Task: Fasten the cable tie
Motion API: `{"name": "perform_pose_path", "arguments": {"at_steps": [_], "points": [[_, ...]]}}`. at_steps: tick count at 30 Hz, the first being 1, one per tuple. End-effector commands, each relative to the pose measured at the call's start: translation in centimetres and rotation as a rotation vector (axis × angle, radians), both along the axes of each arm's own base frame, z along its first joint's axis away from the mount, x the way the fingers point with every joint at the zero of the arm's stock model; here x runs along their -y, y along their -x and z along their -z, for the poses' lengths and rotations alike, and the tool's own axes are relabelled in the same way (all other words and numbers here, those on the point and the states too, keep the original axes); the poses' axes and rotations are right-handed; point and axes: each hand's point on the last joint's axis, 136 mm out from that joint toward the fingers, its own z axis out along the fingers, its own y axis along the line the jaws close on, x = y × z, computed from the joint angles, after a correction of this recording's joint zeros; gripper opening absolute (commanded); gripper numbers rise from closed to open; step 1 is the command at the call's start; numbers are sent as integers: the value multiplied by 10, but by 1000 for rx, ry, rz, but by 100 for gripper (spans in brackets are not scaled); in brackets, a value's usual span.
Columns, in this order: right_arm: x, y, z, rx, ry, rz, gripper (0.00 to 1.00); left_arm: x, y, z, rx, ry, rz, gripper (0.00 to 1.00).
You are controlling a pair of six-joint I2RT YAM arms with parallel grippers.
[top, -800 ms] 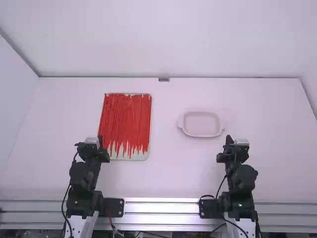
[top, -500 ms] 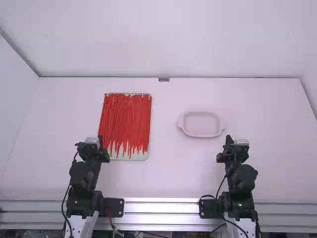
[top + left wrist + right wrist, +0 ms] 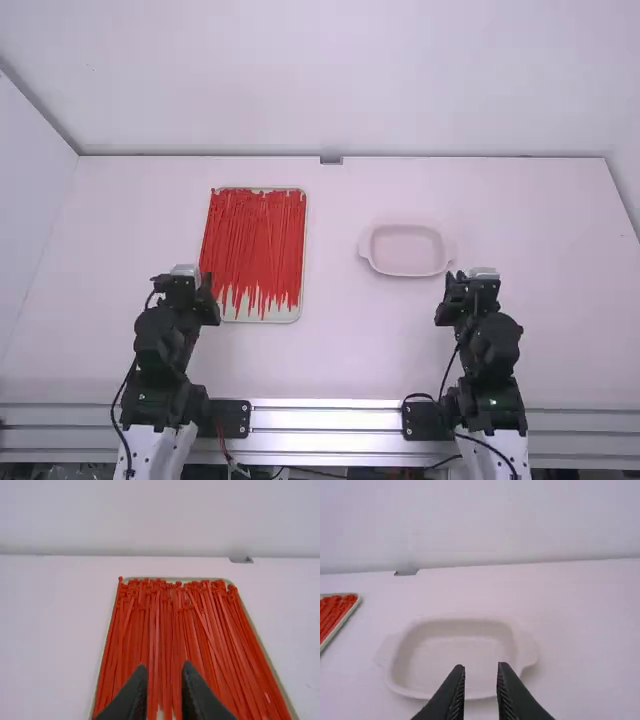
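Both arms are shifted slightly forward; left gripper [image 3: 163,666] and right gripper [image 3: 480,666] are held parted, empty. None of the cable ties [image 3: 253,250] is yet lifted or fastened.

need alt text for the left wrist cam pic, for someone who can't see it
A tray packed with red cable ties lies on the white table, with the ties running away from the camera. The left gripper, open and empty, is at the tray's near end.

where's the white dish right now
High view: the white two-handled dish sits right of the tray of red cable ties, just ahead of the right gripper.
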Motion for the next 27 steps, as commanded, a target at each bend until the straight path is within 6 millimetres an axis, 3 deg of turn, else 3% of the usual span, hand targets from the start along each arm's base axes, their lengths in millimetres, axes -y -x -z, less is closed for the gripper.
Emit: {"name": "perform_pose_path", "arguments": {"at_steps": [1, 21, 27], "points": [[-6, -3, -13, -29, -45, -17, 23, 7, -3, -13, -20, 0, 42, 23], [-63, -21, 16, -569, -56, -247, 62, 28, -35, -8, -513, 156, 108, 62], [-82, -12, 26, -756, -82, -305, 72, 28, -43, 0, -650, 179, 91, 72]]}}
